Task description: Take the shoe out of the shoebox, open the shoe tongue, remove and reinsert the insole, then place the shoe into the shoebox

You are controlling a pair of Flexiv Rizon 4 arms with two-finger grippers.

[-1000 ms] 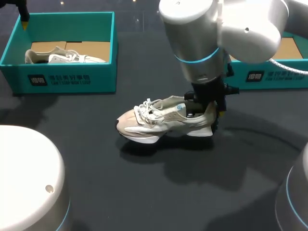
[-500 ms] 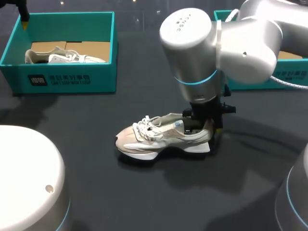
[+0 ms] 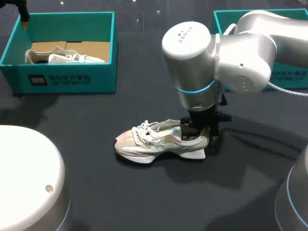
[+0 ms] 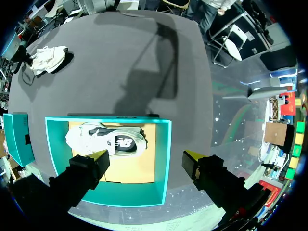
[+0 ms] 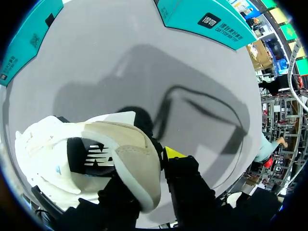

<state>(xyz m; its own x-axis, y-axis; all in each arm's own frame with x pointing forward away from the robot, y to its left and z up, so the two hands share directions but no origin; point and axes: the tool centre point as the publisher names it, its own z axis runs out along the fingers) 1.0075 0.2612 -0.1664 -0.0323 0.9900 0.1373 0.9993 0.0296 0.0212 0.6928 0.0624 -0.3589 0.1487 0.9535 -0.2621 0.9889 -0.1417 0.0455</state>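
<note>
Right pincer (image 3: 206, 131): clamped on heel of the shoe (image 3: 159, 139).
Change: I have lowered the shoe; sole now just above table (image 3: 120, 192).
Meaning: unboxing looks done, tongue next.

White-and-cream laced shoe (image 3: 161, 141): upright, sole down, middle of the table, toe toward the left edge, heel toward the right.

Teal shoebox (image 3: 67, 79): open, far-left corner. A second pale shoe (image 3: 62, 57) stands upright inside, on brown card.

Second teal shoebox (image 3: 291, 79): far-right corner.
</note>
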